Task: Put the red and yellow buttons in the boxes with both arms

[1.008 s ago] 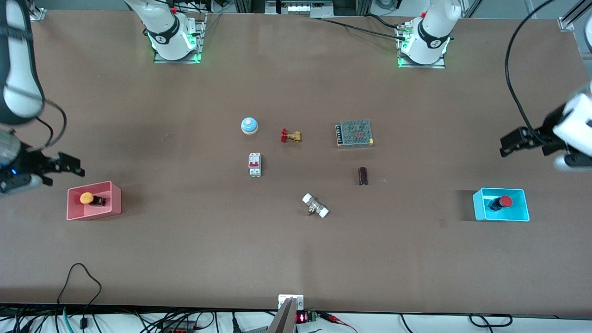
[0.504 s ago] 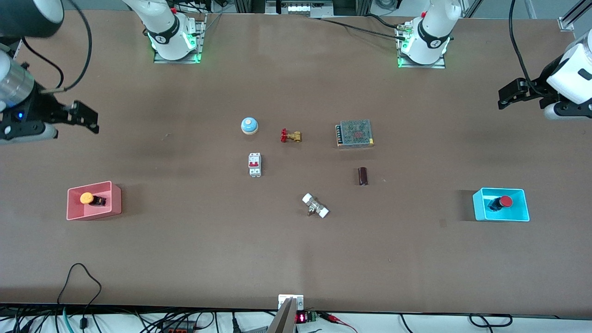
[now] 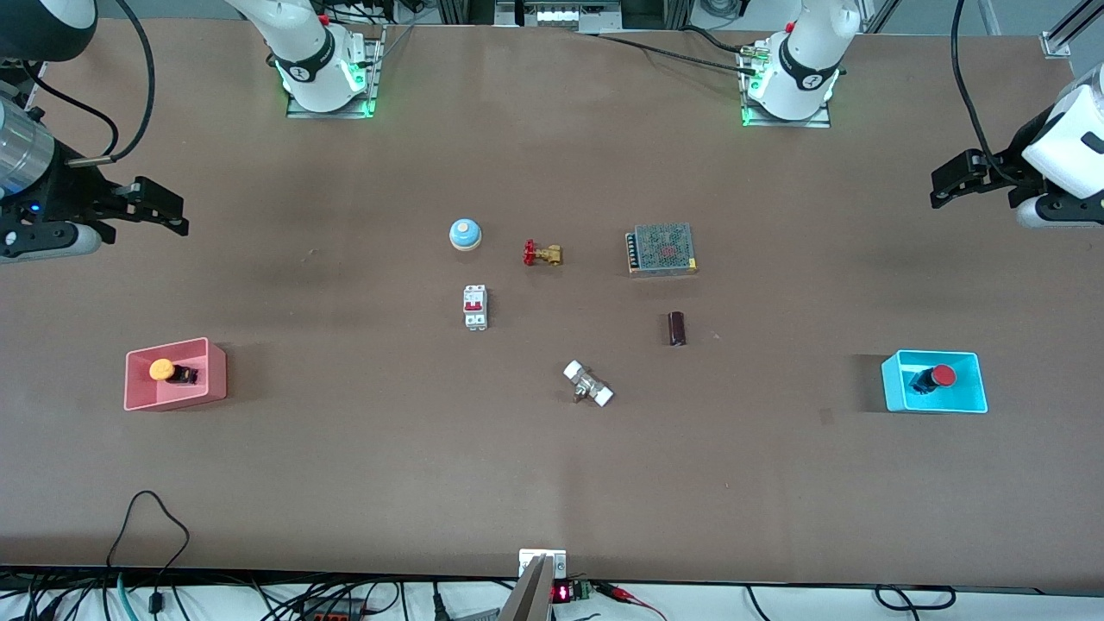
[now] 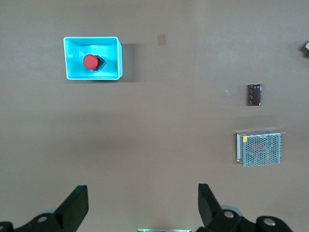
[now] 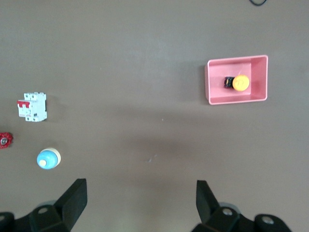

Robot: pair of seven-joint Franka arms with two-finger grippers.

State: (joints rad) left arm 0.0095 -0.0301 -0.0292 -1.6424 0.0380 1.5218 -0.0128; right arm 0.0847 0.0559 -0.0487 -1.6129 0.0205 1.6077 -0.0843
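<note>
- Buttons sit boxed: yellow button [image 3: 161,369] in pink box [image 3: 216,373], lower left of the frame; red button [image 3: 942,375] in cyan box [image 3: 968,397], lower right.
- My 2 grippers, left gripper [image 3: 940,183] and right gripper [image 3: 164,211], hang spread and empty; a careless low sweep could tip either box.

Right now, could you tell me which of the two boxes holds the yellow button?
The pink-red box at the right arm's end of the table holds the yellow button; the cyan box at the left arm's end holds the red button.

White arms [image 3: 811,52], black cables, black end effectors [image 3: 159,211]
</note>
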